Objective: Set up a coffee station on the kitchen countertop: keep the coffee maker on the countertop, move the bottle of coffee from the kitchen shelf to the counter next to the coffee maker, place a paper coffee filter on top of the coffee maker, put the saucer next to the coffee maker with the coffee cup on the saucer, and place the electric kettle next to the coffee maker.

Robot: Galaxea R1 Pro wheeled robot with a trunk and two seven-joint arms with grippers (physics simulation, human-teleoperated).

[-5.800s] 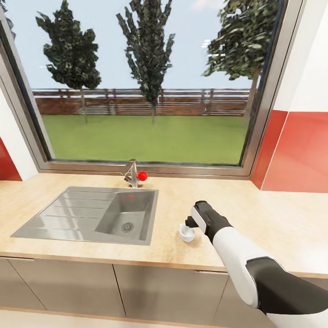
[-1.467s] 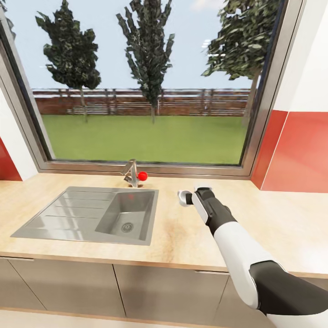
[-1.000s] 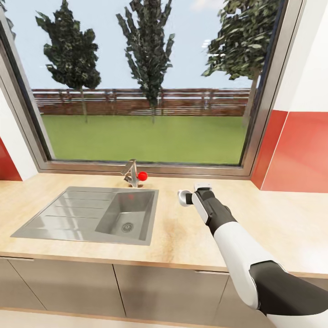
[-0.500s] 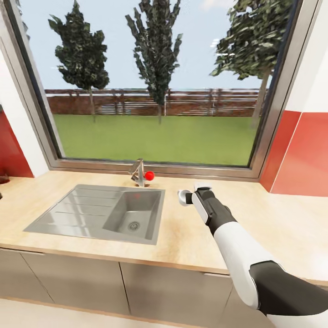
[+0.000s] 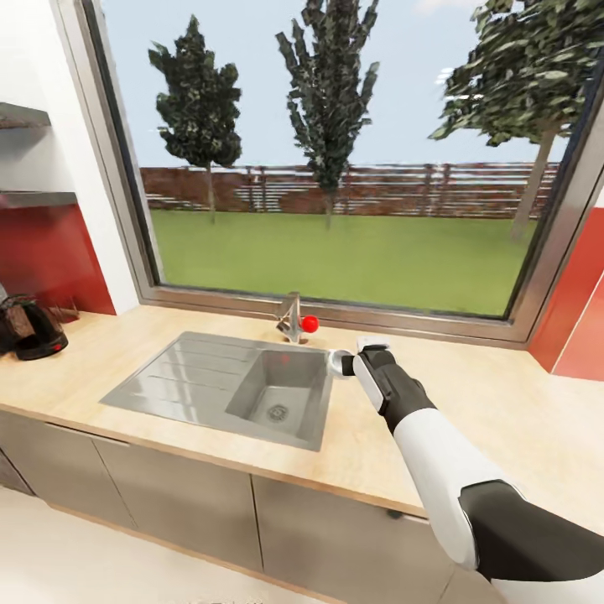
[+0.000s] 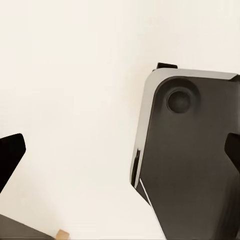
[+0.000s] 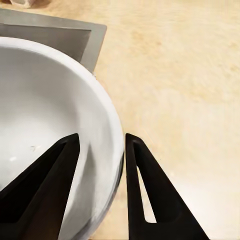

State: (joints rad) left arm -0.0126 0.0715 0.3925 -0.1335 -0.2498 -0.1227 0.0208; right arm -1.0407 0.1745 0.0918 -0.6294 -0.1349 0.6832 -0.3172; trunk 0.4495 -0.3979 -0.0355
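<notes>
My right gripper (image 5: 347,361) is shut on the rim of the small white coffee cup (image 5: 338,362) and holds it above the kitchen countertop (image 5: 470,411), beside the sink's right edge. In the right wrist view the cup's wall (image 7: 45,115) sits between the two black fingers of the right gripper (image 7: 100,142). The electric kettle (image 5: 33,329) stands on the counter at the far left. Above it, the dark kitchen shelf (image 5: 33,199) runs along the red backsplash. My left gripper (image 6: 120,155) is open over a pale floor, next to a dark part of the robot.
A steel sink (image 5: 193,377) with a drainboard is set in the counter, and a faucet with a red knob (image 5: 294,317) stands behind it. A large window (image 5: 335,168) fills the back wall. Dark-grey cabinet fronts (image 5: 184,503) run below the counter edge.
The cup was lifted off the counter several seconds ago. Since then the camera has swung left, bringing the kettle and shelf into view; arm and cup keep their place in the picture.
</notes>
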